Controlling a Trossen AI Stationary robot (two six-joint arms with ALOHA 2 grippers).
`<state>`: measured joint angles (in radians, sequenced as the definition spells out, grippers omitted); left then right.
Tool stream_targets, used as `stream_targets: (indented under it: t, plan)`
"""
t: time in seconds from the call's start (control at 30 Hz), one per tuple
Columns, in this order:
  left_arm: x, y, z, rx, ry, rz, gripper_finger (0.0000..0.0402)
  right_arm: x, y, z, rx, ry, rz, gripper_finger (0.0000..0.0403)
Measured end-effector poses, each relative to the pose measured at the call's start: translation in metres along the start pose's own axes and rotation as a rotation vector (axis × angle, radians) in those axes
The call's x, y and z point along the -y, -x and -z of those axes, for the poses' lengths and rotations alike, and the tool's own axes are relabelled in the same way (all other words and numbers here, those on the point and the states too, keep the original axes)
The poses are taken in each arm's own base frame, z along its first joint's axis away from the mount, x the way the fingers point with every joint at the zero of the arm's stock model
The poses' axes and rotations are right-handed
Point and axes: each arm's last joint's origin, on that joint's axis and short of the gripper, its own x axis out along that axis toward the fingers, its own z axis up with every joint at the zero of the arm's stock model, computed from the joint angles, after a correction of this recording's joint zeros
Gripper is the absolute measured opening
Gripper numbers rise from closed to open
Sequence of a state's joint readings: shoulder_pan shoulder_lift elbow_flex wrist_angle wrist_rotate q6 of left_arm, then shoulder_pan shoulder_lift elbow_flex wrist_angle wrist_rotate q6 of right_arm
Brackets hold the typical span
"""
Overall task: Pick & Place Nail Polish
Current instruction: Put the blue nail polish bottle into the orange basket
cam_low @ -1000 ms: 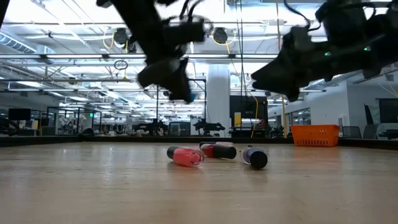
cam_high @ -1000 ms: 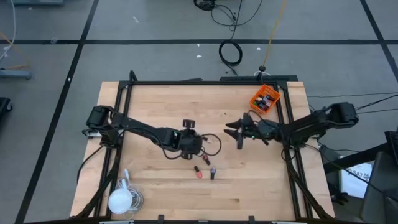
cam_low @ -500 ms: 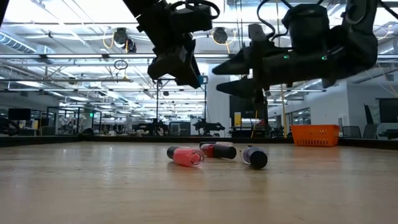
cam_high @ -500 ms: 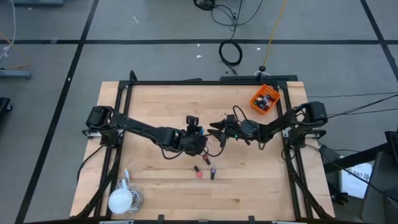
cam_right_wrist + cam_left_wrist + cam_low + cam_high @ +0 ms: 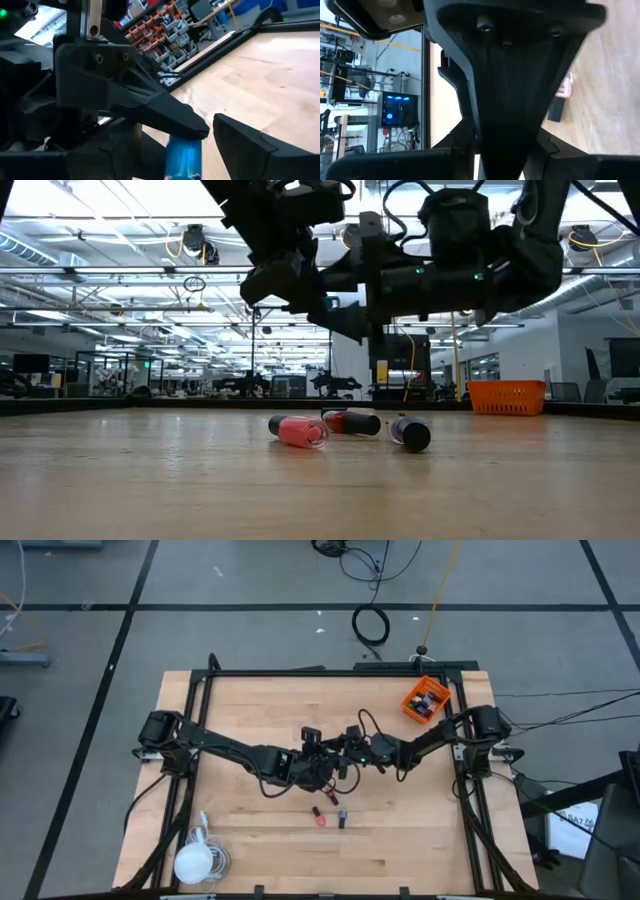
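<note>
Left tool (image 5: 322, 762) clamped on teal bottle (image 5: 182, 155), right tool (image 5: 345, 745) apart around it: premature release risks dropping it onto the worktop (image 5: 250, 710).

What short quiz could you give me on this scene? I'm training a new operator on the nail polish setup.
1. How many nail polish bottles lie on the table?
2. True or false: the orange bin stands beside the left arm's base.
3. In the right wrist view, what colour is the bottle between the fingers of the right claw? A red, B blue, C green.
Key: 1. Three, all on their sides. 2. False: the orange bin sits at a table corner near the right arm's base. 3. B: a blue bottle shows between the open fingers.
</note>
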<state>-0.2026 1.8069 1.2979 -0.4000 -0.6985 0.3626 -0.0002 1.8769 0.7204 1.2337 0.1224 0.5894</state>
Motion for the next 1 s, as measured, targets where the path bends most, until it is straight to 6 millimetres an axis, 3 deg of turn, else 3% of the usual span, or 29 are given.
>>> stream_targets:
  t: [0.17, 0.4, 0.63, 1.0]
  plan:
    - [0.001, 0.001, -0.001, 0.005, 0.003, 0.002, 0.0095, 0.000, 0.000, 0.001, -0.017, 0.008, -0.012, 0.0189]
    - [0.001, 0.001, -0.001, 0.006, 0.010, -0.001, 0.0095, 0.000, 0.000, 0.001, -0.033, 0.026, -0.033, 0.0078]
    - [0.001, 0.001, -0.001, 0.006, 0.059, -0.005, 0.0103, -0.001, 0.000, 0.002, -0.043, 0.054, -0.051, 0.0072]
    - [0.012, 0.011, -0.010, 0.097, 0.282, 0.171, 0.0225, 0.012, 0.012, 0.007, -0.115, 0.142, -0.012, 0.0064]
